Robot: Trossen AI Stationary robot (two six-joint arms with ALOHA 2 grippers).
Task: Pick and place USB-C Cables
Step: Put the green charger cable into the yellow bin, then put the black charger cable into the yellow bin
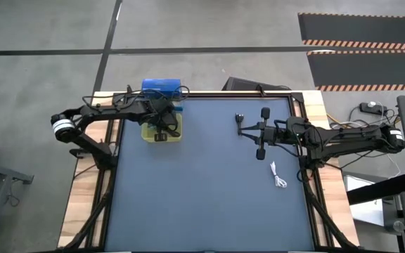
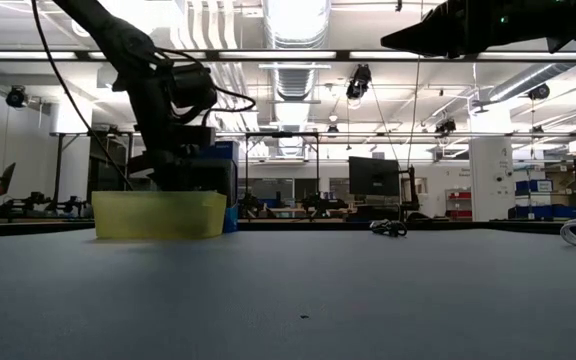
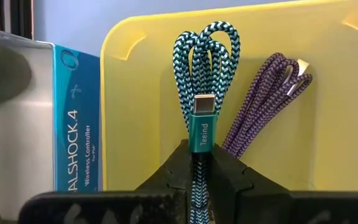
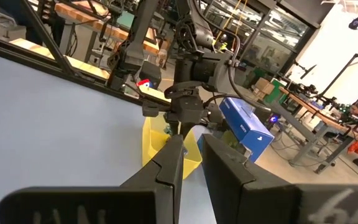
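Observation:
My left gripper (image 3: 199,163) points down into a yellow bin (image 1: 162,131) at the table's far left and is shut on the teal cable (image 3: 205,62). The dark purple cable (image 3: 267,99) lies on the bin's floor beside it. My right gripper (image 1: 242,133) hovers over the far right of the table, fingers slightly apart and empty (image 4: 192,163). The black cable (image 1: 239,118) lies on the table just beyond it. The white cable (image 1: 278,176) lies on the table nearer the front right. My left gripper pinches the teal cable's bundle between its two fingers, just behind the teal connector (image 3: 202,127). The fingers come from above, pointing down into the bin. The bundle's looped end (image 3: 207,43) reaches past the fingertips toward the bin's floor; whether it touches the floor I cannot tell.
A blue controller box (image 1: 162,88) stands against the bin's far side. The bin (image 2: 158,215) has low walls around my left gripper. The blue mat (image 1: 209,197) lies open in the middle and front. A black frame (image 1: 315,112) borders the mat.

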